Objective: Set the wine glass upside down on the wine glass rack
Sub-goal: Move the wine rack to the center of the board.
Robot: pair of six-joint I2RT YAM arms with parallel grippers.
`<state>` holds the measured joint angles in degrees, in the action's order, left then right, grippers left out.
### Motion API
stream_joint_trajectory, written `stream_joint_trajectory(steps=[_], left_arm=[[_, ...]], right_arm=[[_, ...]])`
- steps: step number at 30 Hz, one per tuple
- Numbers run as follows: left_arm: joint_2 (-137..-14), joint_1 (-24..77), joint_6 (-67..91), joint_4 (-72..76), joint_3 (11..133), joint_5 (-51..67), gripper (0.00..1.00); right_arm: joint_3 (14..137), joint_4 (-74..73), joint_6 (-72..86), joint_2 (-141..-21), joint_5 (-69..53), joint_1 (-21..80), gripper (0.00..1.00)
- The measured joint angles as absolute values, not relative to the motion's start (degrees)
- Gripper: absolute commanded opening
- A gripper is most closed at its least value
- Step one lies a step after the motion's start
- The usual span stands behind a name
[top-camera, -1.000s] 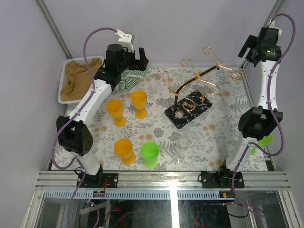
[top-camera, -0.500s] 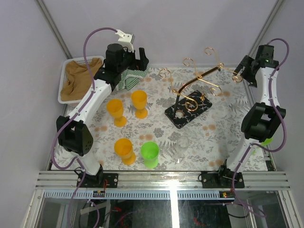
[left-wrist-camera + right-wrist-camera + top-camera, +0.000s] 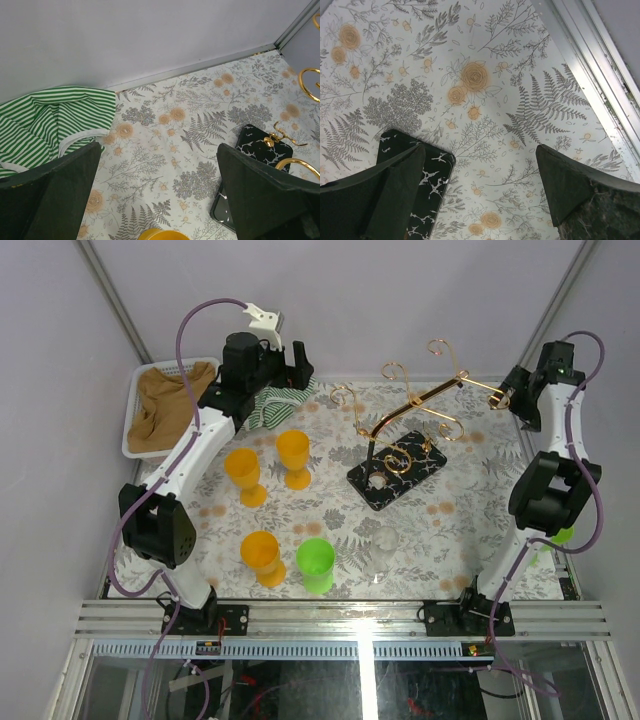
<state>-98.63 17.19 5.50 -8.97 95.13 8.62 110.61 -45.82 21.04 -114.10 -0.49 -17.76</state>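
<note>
Flowery table [image 3: 470, 515] has the wine glass [image 3: 385, 543] standing at 6 o'clock from the wine glass rack [image 3: 420, 468], not hung yet. Left gripper [image 3: 157, 147] and right gripper [image 3: 480, 147] are wide and empty, so I think every step is left.

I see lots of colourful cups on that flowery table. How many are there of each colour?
Orange goblets: 3
Green cup: 1
Clear wine glass: 1
Total: 5, not counting a green bit at the far right, too hidden to name.
</note>
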Motion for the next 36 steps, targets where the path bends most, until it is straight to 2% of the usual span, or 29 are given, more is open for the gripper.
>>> stream_joint_trajectory(steps=[14, 29, 36], left_arm=[[-98.6, 16.8, 5.5, -8.8, 94.3, 8.5, 1.00], [-97.6, 16.4, 5.2, -8.7, 93.1, 6.6, 1.00], [-96.1, 16.3, 5.2, -8.7, 92.7, 6.0, 1.00]], right_arm=[[93.6, -41.7, 22.3, -114.3, -4.0, -16.4, 1.00], [93.3, -39.1, 22.6, -117.5, -3.2, -11.4, 0.99], [96.9, -38.3, 22.7, -119.4, -3.8, -10.2, 0.99]])
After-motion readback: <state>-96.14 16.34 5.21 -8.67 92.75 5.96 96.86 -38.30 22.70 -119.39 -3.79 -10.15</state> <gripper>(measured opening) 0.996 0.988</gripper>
